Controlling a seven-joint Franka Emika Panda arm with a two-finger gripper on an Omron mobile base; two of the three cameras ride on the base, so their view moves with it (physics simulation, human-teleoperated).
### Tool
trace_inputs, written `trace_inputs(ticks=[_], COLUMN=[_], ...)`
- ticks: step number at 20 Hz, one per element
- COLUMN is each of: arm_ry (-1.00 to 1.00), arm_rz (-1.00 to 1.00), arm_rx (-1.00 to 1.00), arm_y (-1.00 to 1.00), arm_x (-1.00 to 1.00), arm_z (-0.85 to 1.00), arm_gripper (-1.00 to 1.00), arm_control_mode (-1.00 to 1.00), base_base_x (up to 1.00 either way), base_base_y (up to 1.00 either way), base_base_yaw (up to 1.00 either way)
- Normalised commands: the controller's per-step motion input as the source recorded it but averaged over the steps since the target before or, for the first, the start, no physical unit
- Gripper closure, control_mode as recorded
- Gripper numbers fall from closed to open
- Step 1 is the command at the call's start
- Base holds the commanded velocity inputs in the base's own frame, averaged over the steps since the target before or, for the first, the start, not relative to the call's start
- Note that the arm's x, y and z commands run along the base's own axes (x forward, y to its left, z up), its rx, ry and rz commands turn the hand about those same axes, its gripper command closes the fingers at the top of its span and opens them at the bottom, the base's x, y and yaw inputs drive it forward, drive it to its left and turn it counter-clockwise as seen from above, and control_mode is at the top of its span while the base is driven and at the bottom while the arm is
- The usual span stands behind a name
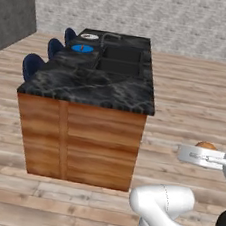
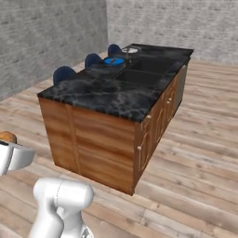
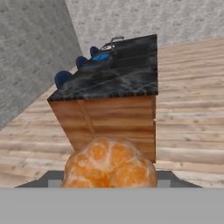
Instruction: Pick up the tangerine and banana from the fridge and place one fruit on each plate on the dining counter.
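Claw (image 3: 109, 186) is clenched on the tangerine (image 3: 110, 164), which sits in its grip, carried in the air short of the desk (image 1: 88, 89). Both plates lie ahead of the claw, at the desk's far end: blue plate (image 1: 82, 48) nearer, white plate (image 1: 89, 37) just beyond. Judgement: the coming move is a sideways drive to the left, toward the desk's chair side.

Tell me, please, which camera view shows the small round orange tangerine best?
The hand view: the small round orange tangerine sits large at its bottom, segments plain. The left base view shows an orange sliver above the white hand; the right base view shows a bit at its left edge.
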Motion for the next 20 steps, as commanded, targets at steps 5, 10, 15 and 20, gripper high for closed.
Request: trace_inputs(ticks=[5,10,15,20], arm_ry=[0.00,0.00,0.00,0.00], arm_rz=[0.00,0.00,0.00,0.00], arm_rx=[0.00,0.00,0.00,0.00], arm_y=[0.00,0.00,0.00,0.00], arm_x=[0.00,0.00,0.00,0.00], arm_z=[0.00,0.00,0.00,0.00], arm_gripper=[1.00,1.00,1.00,1.00], arm_control_mode=[1.00,1.00,1.00,1.00], base_base_x=[0.22,0.32,0.52,0.62], base_base_y=[1.00,1.00,1.00,1.00], base_base_yaw=[0.16,0.13,0.08,0.02])
